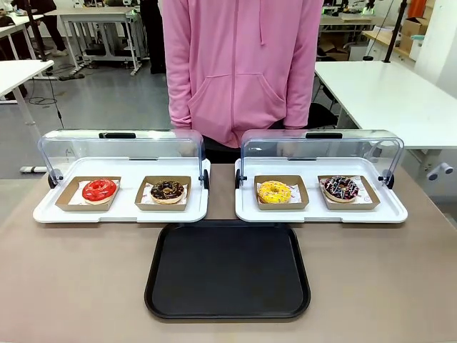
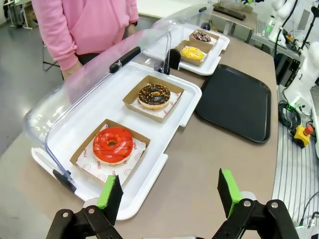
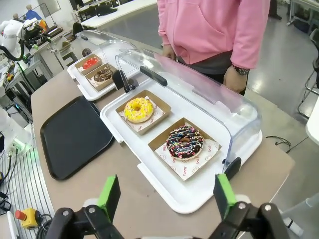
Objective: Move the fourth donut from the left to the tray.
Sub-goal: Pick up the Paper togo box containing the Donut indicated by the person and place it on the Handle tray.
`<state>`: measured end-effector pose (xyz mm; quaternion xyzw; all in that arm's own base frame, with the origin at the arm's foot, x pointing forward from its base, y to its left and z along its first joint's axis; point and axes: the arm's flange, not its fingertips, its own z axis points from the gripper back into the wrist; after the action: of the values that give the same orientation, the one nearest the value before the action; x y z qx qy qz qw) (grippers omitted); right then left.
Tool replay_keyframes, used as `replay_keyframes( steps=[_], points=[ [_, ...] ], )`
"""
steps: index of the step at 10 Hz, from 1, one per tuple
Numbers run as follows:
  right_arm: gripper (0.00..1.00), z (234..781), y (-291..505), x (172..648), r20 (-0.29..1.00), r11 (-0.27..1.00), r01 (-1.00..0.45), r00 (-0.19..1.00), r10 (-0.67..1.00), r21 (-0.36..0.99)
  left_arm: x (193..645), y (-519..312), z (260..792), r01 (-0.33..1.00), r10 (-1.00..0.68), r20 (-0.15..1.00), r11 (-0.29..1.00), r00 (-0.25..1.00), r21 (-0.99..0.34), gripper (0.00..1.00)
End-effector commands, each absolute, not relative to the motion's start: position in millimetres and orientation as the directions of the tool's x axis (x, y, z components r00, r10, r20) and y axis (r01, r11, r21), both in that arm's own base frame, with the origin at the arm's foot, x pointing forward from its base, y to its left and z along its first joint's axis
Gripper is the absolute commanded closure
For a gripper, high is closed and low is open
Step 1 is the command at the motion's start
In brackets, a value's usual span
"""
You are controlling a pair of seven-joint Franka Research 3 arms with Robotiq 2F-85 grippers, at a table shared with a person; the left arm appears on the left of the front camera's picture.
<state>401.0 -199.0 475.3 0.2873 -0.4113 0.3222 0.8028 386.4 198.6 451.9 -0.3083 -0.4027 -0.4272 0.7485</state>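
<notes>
The right jaws, hanging wide like the left jaws, should be closing on the holder edge of the fourth donut, keeping it level toward the tray.

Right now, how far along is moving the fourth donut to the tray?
Nothing done: the fourth donut sits in its holder in the right display case, lid up. In hand: nothing; left tool and right tool hang open. Left: grasp it, carry it to the black tray.
</notes>
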Motion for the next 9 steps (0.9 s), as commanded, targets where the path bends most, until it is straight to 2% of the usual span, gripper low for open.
replay_keyframes(
  steps=[1,9],
  points=[
    [0.0,474.9,-198.5,403.3,0.865,0.621,-0.762,0.424,0.267,0.182,385.9,199.0,452.0,0.894,-0.386,0.873,0.433,0.299,-0.115,0.0],
    [0.0,474.9,-198.5,403.3,0.865,0.621,-0.762,0.424,0.267,0.182,385.9,199.0,452.0,0.894,-0.386,0.873,0.433,0.299,-0.115,0.0]
  ],
)
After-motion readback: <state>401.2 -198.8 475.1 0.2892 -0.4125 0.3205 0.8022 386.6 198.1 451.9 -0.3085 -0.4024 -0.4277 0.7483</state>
